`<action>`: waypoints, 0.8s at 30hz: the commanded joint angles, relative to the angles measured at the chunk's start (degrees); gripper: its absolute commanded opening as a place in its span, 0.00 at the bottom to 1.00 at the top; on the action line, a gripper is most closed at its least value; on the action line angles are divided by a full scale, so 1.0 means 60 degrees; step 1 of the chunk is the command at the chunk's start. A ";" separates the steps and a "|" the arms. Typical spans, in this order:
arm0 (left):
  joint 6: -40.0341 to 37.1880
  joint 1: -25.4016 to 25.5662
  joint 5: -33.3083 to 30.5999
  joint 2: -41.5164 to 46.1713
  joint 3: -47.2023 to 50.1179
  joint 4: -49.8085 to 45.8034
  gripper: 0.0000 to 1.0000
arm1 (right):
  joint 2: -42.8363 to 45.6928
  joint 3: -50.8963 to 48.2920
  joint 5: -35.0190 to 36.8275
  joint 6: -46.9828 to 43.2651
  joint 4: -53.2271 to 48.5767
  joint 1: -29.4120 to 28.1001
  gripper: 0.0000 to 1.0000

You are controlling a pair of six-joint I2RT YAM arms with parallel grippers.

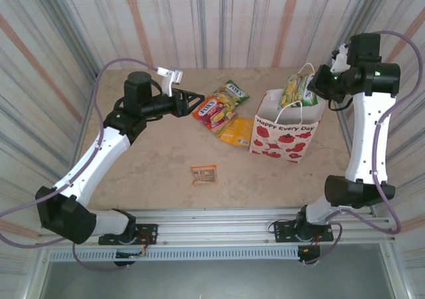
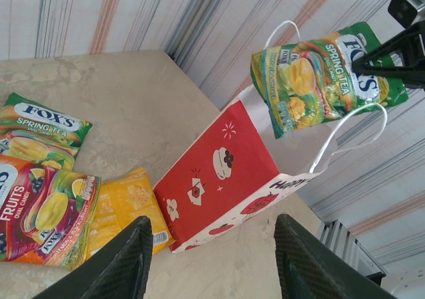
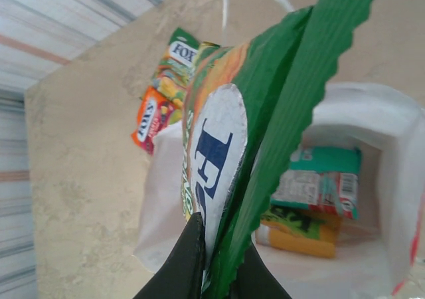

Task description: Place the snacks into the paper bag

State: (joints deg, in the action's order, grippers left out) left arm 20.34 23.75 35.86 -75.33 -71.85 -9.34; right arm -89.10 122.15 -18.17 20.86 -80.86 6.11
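The white paper bag [image 1: 282,136] with red apple prints stands upright at the right of the table, mouth open. My right gripper [image 1: 311,86] hangs over that mouth, shut on the top seam of a green-yellow Fox's packet [image 1: 295,90], whose seam is pinched between the fingers [image 3: 189,259]. Inside the paper bag [image 3: 398,139] lie a teal packet [image 3: 322,179] and an orange-yellow one [image 3: 295,236]. My left gripper [image 1: 197,99] is open and empty, just left of three packets on the table: green Fox's [image 1: 232,92], red-orange Fox's [image 1: 211,111], orange-yellow [image 1: 237,131]. A tiny brown packet [image 1: 204,174] lies nearer.
Striped curtain walls close in the table on three sides. The metal rail [image 1: 219,219] with both arm bases runs along the near edge. Bare tabletop [image 1: 146,159] spreads over the left and front.
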 commanded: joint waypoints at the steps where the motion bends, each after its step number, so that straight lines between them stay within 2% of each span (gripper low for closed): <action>1: -0.0248 0.0013 0.0022 0.0107 0.0125 -0.0127 0.52 | 0.0519 0.0021 0.0364 -0.0622 -0.0754 0.0192 0.00; 5: -0.0225 0.0012 0.0044 0.0082 0.0125 -0.0120 0.52 | 0.0638 -0.0499 0.0290 -0.0743 -0.0681 0.0242 0.00; 9: -0.0222 0.0026 0.0043 0.0075 0.0156 -0.0121 0.52 | 0.0827 -0.1375 -0.0888 -0.0336 0.0146 0.0066 0.00; 12: -0.0225 0.0020 0.0041 0.0087 0.0162 -0.0114 0.52 | 0.0930 -0.1770 -0.1085 -0.0190 0.0639 -0.0371 0.00; 18: -0.0240 0.0017 0.0035 0.0053 0.0125 -0.0148 0.52 | 0.1094 -0.1739 -0.0714 -0.0277 0.1121 -0.0971 0.00; 24: -0.0159 0.0026 0.0113 -0.0053 0.0133 -0.0045 0.52 | 0.1833 -0.1757 -0.0319 -0.0582 0.1422 -0.1166 0.00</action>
State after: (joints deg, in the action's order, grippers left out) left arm 20.16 23.75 35.90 -75.33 -71.48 -9.45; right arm -82.13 110.76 -21.10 18.79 -74.35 -0.43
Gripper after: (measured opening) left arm 0.521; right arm 0.092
